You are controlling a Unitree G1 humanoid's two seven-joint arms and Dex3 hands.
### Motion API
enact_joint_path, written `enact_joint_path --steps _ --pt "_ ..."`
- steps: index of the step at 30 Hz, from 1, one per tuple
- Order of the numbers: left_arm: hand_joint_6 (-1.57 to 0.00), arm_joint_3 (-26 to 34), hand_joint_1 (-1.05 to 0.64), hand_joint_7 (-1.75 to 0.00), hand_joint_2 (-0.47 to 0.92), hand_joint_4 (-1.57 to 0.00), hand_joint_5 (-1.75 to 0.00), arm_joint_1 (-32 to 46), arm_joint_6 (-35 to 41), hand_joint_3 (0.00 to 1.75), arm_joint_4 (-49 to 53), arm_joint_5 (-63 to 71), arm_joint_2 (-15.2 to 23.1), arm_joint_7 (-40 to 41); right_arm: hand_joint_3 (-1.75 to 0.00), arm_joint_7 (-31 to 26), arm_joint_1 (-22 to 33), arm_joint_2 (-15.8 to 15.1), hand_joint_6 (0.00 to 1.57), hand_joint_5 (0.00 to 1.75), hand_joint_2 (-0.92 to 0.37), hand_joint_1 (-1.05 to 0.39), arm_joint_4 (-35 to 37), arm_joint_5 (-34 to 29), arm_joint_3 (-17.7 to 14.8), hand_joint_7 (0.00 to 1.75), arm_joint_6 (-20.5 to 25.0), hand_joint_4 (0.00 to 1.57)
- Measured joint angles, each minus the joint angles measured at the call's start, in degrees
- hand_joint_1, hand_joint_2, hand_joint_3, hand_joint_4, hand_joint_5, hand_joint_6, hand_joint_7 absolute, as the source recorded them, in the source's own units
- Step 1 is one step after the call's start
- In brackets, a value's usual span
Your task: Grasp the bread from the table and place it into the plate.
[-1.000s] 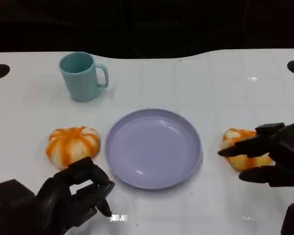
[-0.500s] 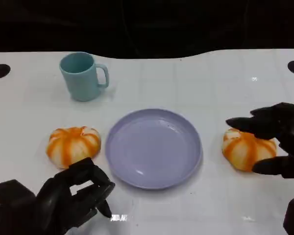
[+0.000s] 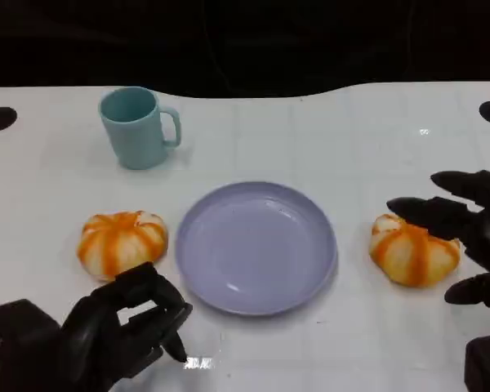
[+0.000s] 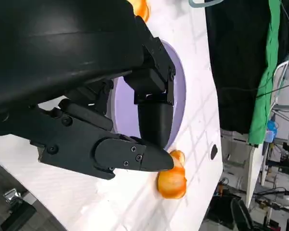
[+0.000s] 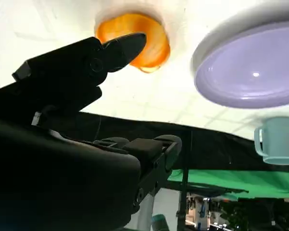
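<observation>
Worktop: white surface, seen from above in the head view, with a dark background behind its far edge.
Plate: lavender, round and shallow, at the middle of the worktop, with nothing on it.
Right bread: orange-and-cream striped bun lying on the worktop just right of the plate, not touching its rim.
Left bread: a second striped bun on the worktop just left of the plate.
Mug: pale teal, upright, handle pointing right, toward the far left of the worktop, well apart from the plate.
Right robot hand: black, fingers spread wide around the right bread, some above its far side and one at its near side; it holds nothing, and whether a fingertip touches the bun cannot be told.
Left robot hand: black, fingers curled inward on nothing, near the front edge, just in front of the left bread.
</observation>
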Motion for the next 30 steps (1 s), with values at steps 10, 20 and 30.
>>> enact_joint_path --steps 10,20,30 --pt "-0.68 -0.2 -0.56 -1.51 0.92 -0.74 -1.75 -0.1 0.1 0.26 0.0 0.1 -0.2 0.4 -0.01 -0.2 -6.4 0.0 0.34 0.18 -0.77 -0.29 9.1 -3.7 5.0 0.01 -0.5 0.17" --pt "-0.69 -0.1 -0.56 -1.51 0.92 -0.74 -1.75 -0.1 0.3 0.25 0.0 0.2 -0.3 0.6 0.0 -4.6 -14.8 1.1 0.35 0.16 -0.76 -0.33 24.0 -8.2 11.9 0.0 -0.6 0.21" --pt "-0.68 -0.2 -0.56 -1.52 0.92 -0.73 -1.75 0.0 0.6 0.26 -0.4 0.2 -0.2 1.0 -0.01 -5.1 -21.8 4.1 0.35 0.13 -0.78 -0.35 37.6 -7.7 16.7 0.01 -0.8 0.27"
